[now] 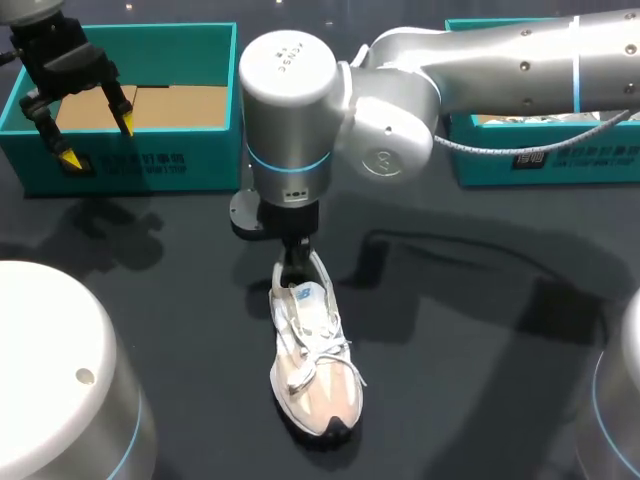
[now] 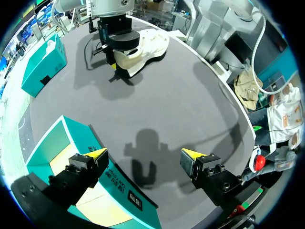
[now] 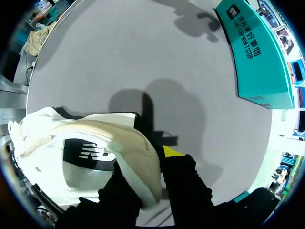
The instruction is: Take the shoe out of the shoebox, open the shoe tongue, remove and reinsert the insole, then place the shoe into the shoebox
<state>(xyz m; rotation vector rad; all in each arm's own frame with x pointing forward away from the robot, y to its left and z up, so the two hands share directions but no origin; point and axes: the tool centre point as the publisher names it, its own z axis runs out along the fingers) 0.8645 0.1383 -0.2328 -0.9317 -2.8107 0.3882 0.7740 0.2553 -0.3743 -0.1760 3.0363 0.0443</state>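
— Shoe (image 1: 312, 370)?
— On the table (image 1: 480, 330), about mid-way across. Upright on its sole, toe nearest, heel farthest, laces loose across the top.
— Held?
— Yes, at the heel, by the right gripper (image 1: 293, 262). Clamped on the heel rim with 2 fingers: 1 yellow-tipped finger (image 3: 170, 152) outside, the other inside the shoe.
— Farther back?
— 2 teal boxes along the far edge. Left box (image 1: 150, 160) open, with a bare cardboard floor. Right box (image 1: 520, 160) partly hidden behind the right arm.
— Left gripper (image 1: 97, 140)?
— Hanging above the left box's front wall, 1 finger over the box, 1 over the table. Spread wide, gripping nothing. Well apart from the shoe.
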